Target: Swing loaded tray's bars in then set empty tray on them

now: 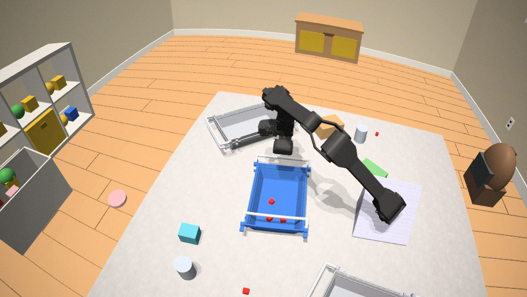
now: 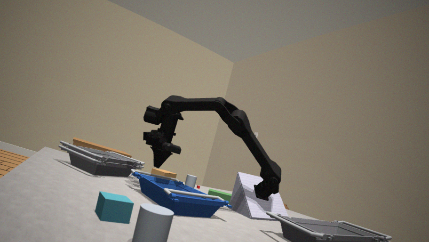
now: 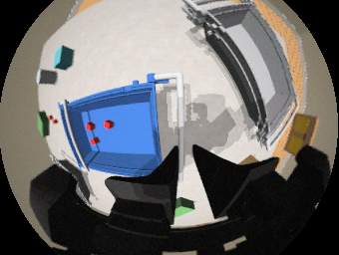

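Top: the loaded blue tray (image 1: 279, 184) (image 2: 180, 201) (image 3: 127, 120) has its outer bar (image 1: 282, 158) (image 2: 156, 175) (image 3: 180, 117) at twelve o'clock. Exterior: the tool (image 1: 277, 138) (image 2: 157, 166) (image 3: 184, 147) points down, at the tray's eleven. Wrist: tips narrowly parted, seemingly empty; best pass beyond the bar, then sweep it gently towards nine.

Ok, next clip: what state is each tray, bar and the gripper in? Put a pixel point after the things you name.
Blue tray (image 1: 284, 186) (image 2: 192, 207) (image 3: 130, 112): upright, loaded with red blocks.
Its far bar (image 1: 282, 158) (image 2: 156, 174) (image 3: 181, 120): swung out.
Its near bar (image 1: 276, 215) (image 2: 195, 193) (image 3: 73, 139): swing unclear.
Far grey tray (image 1: 240, 127) (image 2: 111, 168) (image 3: 284, 95): upright, empty.
Near grey tray (image 1: 346, 285) (image 2: 288, 232): upright.
Gripper (image 1: 281, 133) (image 2: 157, 166) (image 3: 184, 147): slightly open, empty.
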Controlling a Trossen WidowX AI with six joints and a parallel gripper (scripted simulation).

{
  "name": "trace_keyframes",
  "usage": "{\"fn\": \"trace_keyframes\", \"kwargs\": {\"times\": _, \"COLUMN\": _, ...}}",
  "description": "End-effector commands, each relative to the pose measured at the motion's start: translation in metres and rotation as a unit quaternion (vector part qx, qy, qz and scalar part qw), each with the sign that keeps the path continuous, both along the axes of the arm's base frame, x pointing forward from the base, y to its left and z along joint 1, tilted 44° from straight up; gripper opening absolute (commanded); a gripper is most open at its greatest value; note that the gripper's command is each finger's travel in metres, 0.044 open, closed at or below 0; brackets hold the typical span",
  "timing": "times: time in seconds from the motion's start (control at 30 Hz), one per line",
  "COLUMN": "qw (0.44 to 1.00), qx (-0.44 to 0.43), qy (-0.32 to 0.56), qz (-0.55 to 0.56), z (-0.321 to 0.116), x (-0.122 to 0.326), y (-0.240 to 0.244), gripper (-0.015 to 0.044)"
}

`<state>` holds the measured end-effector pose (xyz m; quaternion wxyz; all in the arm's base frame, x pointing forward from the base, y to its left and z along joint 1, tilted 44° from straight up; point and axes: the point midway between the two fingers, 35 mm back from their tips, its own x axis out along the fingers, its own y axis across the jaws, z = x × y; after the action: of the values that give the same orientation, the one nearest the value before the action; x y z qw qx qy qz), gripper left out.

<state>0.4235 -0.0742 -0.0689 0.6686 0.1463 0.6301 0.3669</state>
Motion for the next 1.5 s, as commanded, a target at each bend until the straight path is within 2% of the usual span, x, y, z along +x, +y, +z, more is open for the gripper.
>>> {"fn": "trace_keyframes", "kwargs": {"times": 0.0, "qw": 1.0, "qx": 0.004, "qy": 0.008, "qz": 0.001, "z": -0.014, "x": -0.003, "y": 0.012, "gripper": 0.0089}}
{"fn": "trace_keyframes", "kwargs": {"times": 0.3, "qw": 1.0, "qx": 0.005, "qy": 0.008, "qz": 0.001, "z": -0.038, "x": -0.007, "y": 0.036, "gripper": 0.0089}}
{"fn": "trace_keyframes", "kwargs": {"times": 0.53, "qw": 1.0, "qx": 0.005, "qy": 0.008, "qz": 0.001, "z": -0.04, "x": -0.007, "y": 0.038, "gripper": 0.0089}}
{"fn": "trace_keyframes", "kwargs": {"times": 0.97, "qw": 1.0, "qx": 0.005, "qy": 0.009, "qz": 0.001, "z": 0.001, "x": -0.012, "y": 0.033, "gripper": 0.0089}}
{"fn": "trace_keyframes", "kwargs": {"times": 1.47, "qw": 1.0, "qx": 0.007, "qy": 0.009, "qz": 0.001, "z": 0.02, "x": -0.027, "y": 0.074, "gripper": 0.0089}}
